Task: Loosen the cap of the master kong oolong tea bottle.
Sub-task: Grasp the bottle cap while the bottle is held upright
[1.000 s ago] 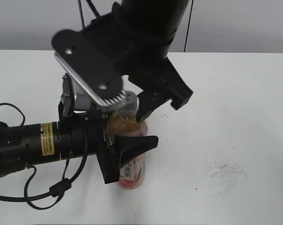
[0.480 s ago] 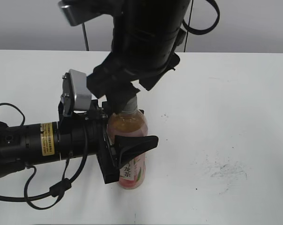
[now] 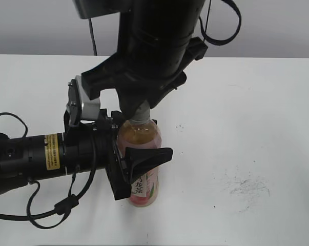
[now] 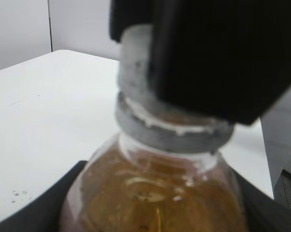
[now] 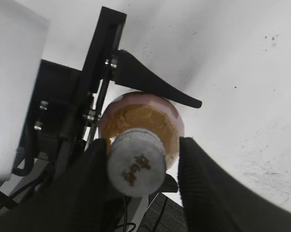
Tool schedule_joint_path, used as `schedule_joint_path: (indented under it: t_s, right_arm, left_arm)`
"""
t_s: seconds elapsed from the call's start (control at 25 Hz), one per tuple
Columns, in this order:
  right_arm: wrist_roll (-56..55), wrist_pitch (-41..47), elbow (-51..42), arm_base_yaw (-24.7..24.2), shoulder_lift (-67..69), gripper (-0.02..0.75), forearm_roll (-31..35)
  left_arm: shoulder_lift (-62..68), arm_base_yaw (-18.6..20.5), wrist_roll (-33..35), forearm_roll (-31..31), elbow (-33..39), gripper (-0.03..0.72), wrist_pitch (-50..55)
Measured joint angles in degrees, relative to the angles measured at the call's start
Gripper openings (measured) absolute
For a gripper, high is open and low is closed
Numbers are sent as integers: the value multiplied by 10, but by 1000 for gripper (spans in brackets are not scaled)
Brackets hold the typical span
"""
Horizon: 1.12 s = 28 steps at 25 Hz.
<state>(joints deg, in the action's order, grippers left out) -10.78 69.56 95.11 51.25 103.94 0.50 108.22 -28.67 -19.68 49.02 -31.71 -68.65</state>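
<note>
While standing upright on the white table [image 3: 256,107]: the master kong oolong tea bottle [image 3: 142,169], near the table's middle, pale amber tea visible through the clear upper body, pink label with black characters low on the side.

Cap: the cap [image 5: 136,162], light grey, ribbed rim, dark mark on top, seated on the bottle neck; seen from above in the right wrist view, from the side in the left wrist view.

Left gripper: the left gripper [image 3: 139,164], reaching in level from the left side, black fingers clamped on the bottle's body just below the shoulder; one finger [image 5: 157,84] curved around the far side of the bottle in the right wrist view.

Right gripper: the right gripper [image 5: 138,164], coming down from above, ribbed black pads [image 5: 203,186] on either side of the cap; left pad pressed against the cap's rim, right pad close beside it with a narrow gap showing from above; in the left wrist view one black pad covered much of the cap's side. Held narrow about the cap; firm closure could not be told for certain.

Neck ring: grey collar [image 4: 169,133] under the cap, above the rounded shoulder.

Table surface: dark scuffs and specks [image 3: 244,187] to the right of the bottle, well apart from it.

Cables: black cable [image 3: 52,210] looped on the table under the left arm.
</note>
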Motion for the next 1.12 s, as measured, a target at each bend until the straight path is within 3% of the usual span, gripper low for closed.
schedule_joint_path:
  t_s: [0.08,0.28,0.92,1.04,1.12]
  right_arm:
    - [18,-1,0,1,0,267,0]
    - [191,-2,0,1,0,267,4]
    - [1333,1,2,1,0,267,22]
    - [1489,1,2,1,0,267,30]
    - [1528,1,2,0,0,267,32]
  left_arm:
    - [0,0,0,0,0,445,0]
    - [0,0,0,0,0,445,0]
    - [0,0,2,2,0,445,0]
    - [0,0,1,2,0,445,0]
    - [0,0,1,2,0,445,0]
